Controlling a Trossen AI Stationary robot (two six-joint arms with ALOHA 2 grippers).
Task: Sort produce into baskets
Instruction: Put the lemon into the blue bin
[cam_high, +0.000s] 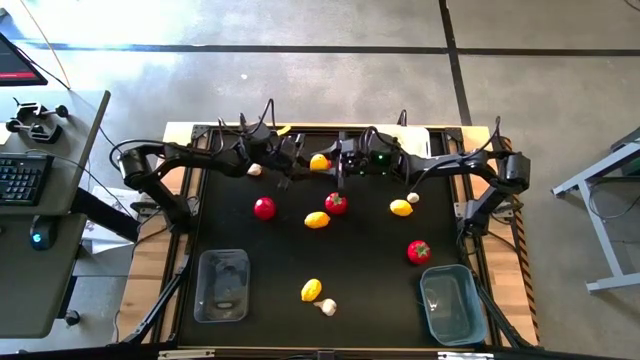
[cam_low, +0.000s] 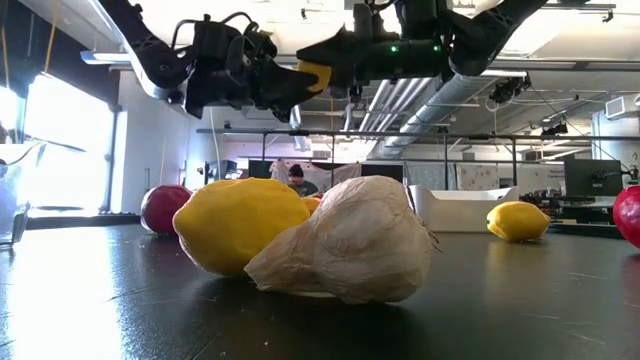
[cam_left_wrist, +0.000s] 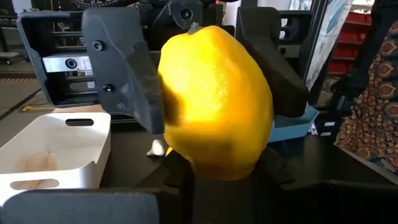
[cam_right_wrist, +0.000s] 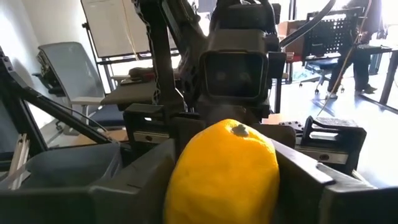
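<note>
holding a yellow lemon (cam_high: 319, 161) up in the air, the left gripper (cam_high: 308, 162) is pinching it tight. you can see this best in the left wrist view, where the lemon fills the middle.

the lemon is at 12 o'clock over the table, near the far edge. it is not touching the table.

the left gripper comes at the lemon from 9 o'clock. the right gripper (cam_high: 332, 163) comes at it from 3 o'clock. the two are nose to nose, with the lemon right between them. both are just as near to it.

the right gripper is around the same lemon, but i cannot tell if it has a hold on it.

the lemon's stem tip shows in both wrist views. so i think its long way runs across the line between the two grippers, not along it. that should make it easy to take from either side.

this looks like a pass from one arm to the other. before the left lets go, check that the right has it, or the lemon may drop.

the white basket (cam_left_wrist: 81, 177) sits at the far edge, near 1 o'clock. the clear basket (cam_high: 222, 285) is at 7 o'clock. the blue basket (cam_high: 448, 303) is at 5 o'clock, on the right arm's side.
</note>
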